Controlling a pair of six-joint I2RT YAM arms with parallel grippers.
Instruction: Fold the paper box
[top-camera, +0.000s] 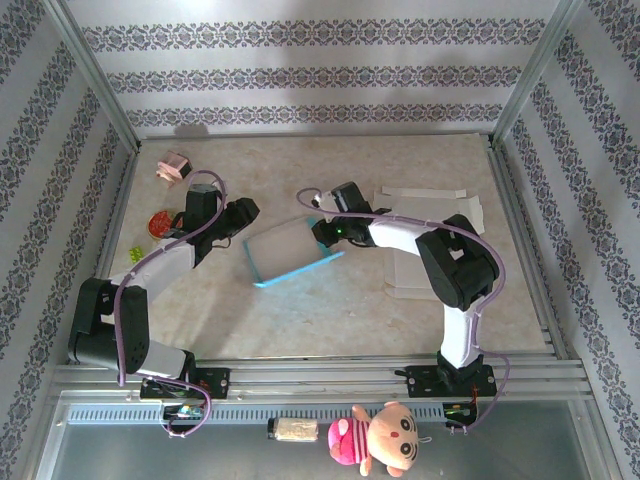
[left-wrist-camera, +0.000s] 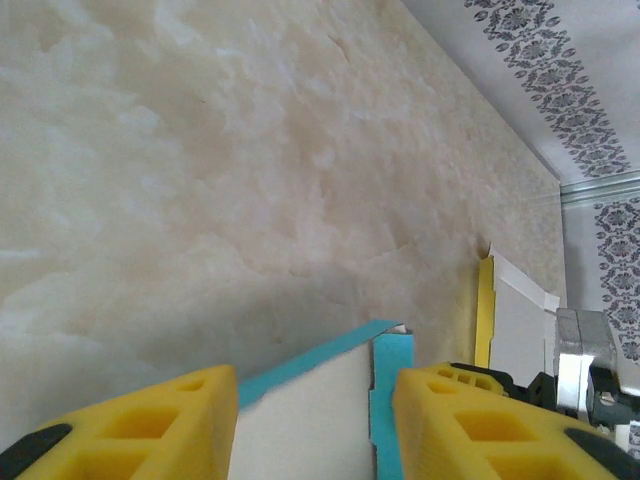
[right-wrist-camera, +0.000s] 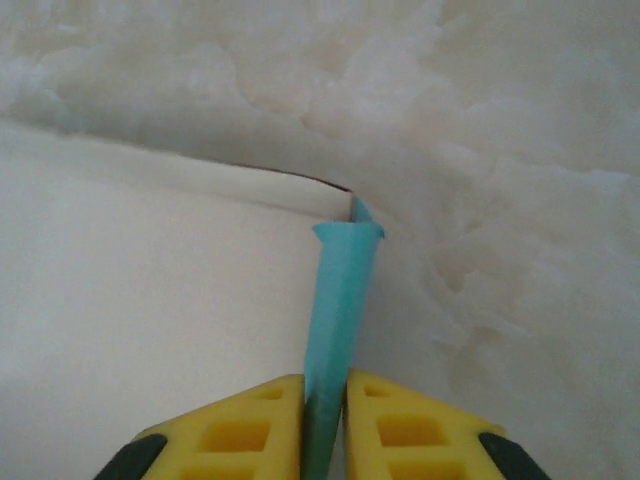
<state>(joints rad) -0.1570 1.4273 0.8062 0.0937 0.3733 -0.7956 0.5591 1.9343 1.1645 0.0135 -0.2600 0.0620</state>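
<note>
Teal-edged white paper box (top-camera: 290, 250), partly folded

The table (top-camera: 300, 320) is lit brightly and evenly from above, and only soft, faint shadows are cast on it. In the right wrist view its marbled surface is blurred.

A pink block (top-camera: 173, 167) sat on the table (top-camera: 330, 320) at ten o'clock, with a red disc (top-camera: 159, 222) and a small green bit (top-camera: 135, 250) near nine. White sheets (top-camera: 440, 203) lay stacked at two. Beyond the near rail, at six, a plush doll (top-camera: 385, 440) lay beside a tan roll (top-camera: 292, 430).
</note>
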